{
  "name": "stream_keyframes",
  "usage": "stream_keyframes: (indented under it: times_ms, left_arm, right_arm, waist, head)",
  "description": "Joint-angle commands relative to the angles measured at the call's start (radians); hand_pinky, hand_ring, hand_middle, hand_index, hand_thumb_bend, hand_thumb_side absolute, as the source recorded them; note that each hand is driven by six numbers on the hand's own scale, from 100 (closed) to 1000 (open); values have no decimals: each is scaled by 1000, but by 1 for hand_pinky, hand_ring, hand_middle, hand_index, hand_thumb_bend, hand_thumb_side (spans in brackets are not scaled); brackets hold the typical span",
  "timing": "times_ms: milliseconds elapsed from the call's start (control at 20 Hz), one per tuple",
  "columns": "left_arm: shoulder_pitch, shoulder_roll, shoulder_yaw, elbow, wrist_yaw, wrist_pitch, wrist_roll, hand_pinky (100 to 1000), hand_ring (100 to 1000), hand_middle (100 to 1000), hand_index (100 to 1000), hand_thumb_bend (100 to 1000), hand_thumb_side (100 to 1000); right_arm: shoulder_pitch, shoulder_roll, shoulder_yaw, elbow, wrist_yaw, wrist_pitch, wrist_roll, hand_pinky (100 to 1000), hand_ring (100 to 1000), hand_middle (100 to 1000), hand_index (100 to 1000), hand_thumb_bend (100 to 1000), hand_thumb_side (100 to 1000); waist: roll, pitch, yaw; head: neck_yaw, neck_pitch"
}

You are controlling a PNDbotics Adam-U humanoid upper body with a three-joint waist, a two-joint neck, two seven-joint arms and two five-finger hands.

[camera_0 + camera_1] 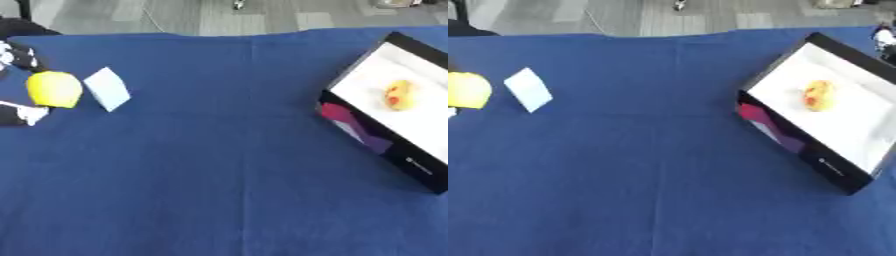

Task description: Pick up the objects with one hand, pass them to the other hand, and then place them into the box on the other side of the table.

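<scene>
Left hand (19, 112) pinches the yellow object (54, 89), upright, beside a pale block (107, 88); the box (794, 142) bears unreadable white print.

Yellow round fruit (54, 89) far left, beside pale block (107, 88); orange-yellow item (398, 95) inside white-lined box (418, 165).

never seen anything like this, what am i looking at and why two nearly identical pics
These are the two eyes of one camera in a humanoid robot's head, looking down at a table under a blue cloth. At the left edge, the robot's black left hand has its fingers on either side of a yellow object; a pale block lies beside it. On the right sits a black box with a white inside, holding a yellow-orange item. The right hand barely shows at the right edge, too little to read.
</scene>
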Motion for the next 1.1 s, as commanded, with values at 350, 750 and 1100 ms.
stream_keyframes:
  times_ms: [350, 750, 1100]
  left_arm:
    - [-68, -53, -25, -18, 25, 16, 32, 776, 674, 602, 557, 100, 100]
    - [-120, -141, -62, -8, 33, 14, 45, 768, 656, 599, 561, 100, 100]
    - [-134, -168, -73, 0, 31, 16, 66, 766, 648, 595, 569, 100, 100]
  right_arm:
    - [-51, -21, 9, -70, -27, 0, 24, 888, 779, 820, 854, 100, 398]
    - [-63, -23, 22, -121, -62, 0, 37, 887, 785, 831, 856, 100, 393]
    - [-78, -17, 32, -129, -65, 2, 50, 884, 786, 835, 857, 100, 393]
  waist:
    - [-14, -21, 2]
    - [-20, -25, 1]
    - [-22, -26, 0]
  head:
    - [-39, -22]
    - [-65, -31]
    - [-74, -32]
